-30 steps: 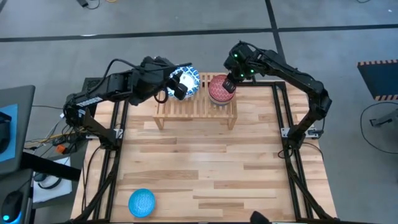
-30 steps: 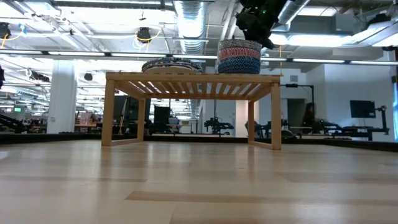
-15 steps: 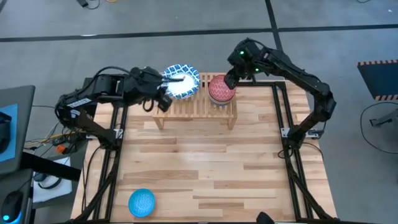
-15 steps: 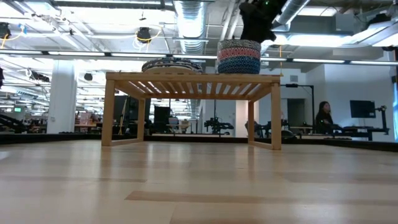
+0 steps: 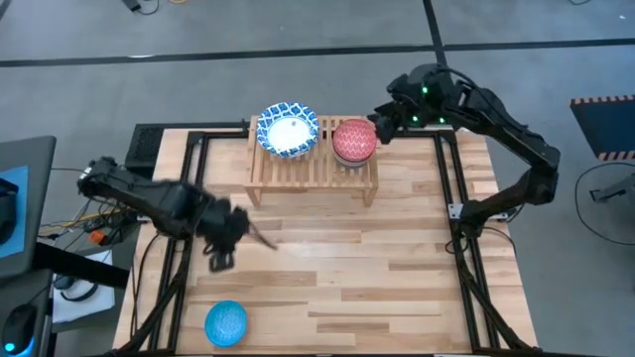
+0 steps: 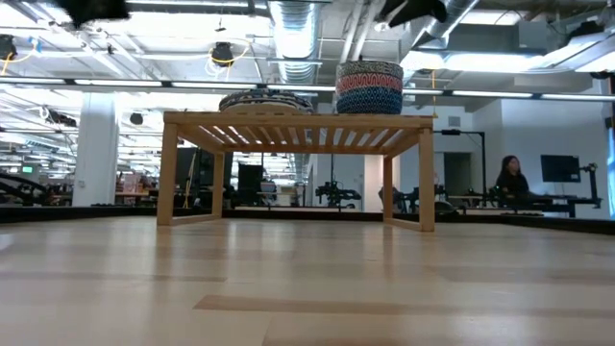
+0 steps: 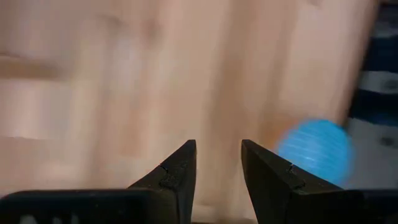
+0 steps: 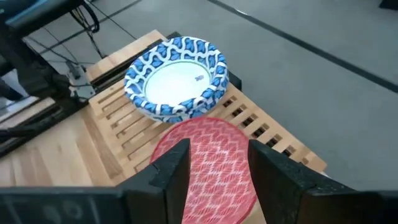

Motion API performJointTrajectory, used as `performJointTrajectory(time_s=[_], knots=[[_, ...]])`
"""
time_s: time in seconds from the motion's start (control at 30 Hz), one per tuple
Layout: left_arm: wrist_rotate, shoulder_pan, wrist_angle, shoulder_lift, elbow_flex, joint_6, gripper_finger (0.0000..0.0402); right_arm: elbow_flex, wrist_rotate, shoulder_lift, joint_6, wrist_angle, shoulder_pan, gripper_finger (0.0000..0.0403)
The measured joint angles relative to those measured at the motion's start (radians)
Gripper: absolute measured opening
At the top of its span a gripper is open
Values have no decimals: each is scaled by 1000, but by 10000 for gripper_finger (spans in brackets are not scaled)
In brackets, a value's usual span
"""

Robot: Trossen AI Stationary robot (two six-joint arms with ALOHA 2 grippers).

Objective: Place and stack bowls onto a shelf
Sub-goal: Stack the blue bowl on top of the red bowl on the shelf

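The shelf (image 5: 313, 164) now carries two bowls, and both arms have let go of them! The white bowl with the blue-patterned rim (image 5: 288, 131) sits open side up on the shelf's left part, and the red bowl (image 5: 353, 141) rests open side up just beside it on the right part, the two close but seemingly not touching. In the low view the red one stands taller on the slats than its flat neighbour.

A second ago each end effector was right at its bowl; now both have pulled off. The right end effector (image 5: 382, 126) hangs just off the shelf's right end, fingers apart and empty, the red bowl seen between them from the wrist. The left end effector (image 5: 223, 243) has swung well away from the shelf, out over the bench (image 5: 397, 258) toward its near left corner, fingers spread and holding nothing.

And there's the likely target: the bright blue bowl (image 5: 226, 322) lies face up far from the shelf, and the left wrist view already has it just ahead. Two placed, then, and this one looks next to be fetched.
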Motion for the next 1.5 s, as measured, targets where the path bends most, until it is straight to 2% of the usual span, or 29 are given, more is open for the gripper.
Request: performJointTrajectory(time_s=[0.07,0.13,0.23,0.4,0.5,0.6,1.07,1.17,1.3,1.4,1.5], knots=[[52,-54,111,-50,-121,-94,111,0,41,-10,4,-12,37,183],[54,-121,219,-91,-231,-169,110,0,88,-14,22,-23,73,181],[50,-249,441,-109,-383,-163,101,-1,148,-12,36,-57,115,180],[47,-393,646,-76,-515,-222,89,-2,195,-1,97,-127,174,180],[4,-431,636,-52,-528,-271,89,-2,222,-2,134,-144,212,180],[-6,-451,666,-26,-526,-244,88,-2,244,-5,164,-143,239,180],[58,-494,712,186,-526,-194,87,-2,284,-7,260,-170,330,180],[73,-494,681,215,-526,-209,68,-2,306,-7,280,-185,342,180],[79,-471,628,204,-525,-217,13,-2,318,-7,292,-194,355,180],[63,-439,590,169,-525,-223,7,-2,316,-7,290,-194,358,180],[31,-379,540,102,-529,-204,4,-2,281,-7,216,-190,375,180]])
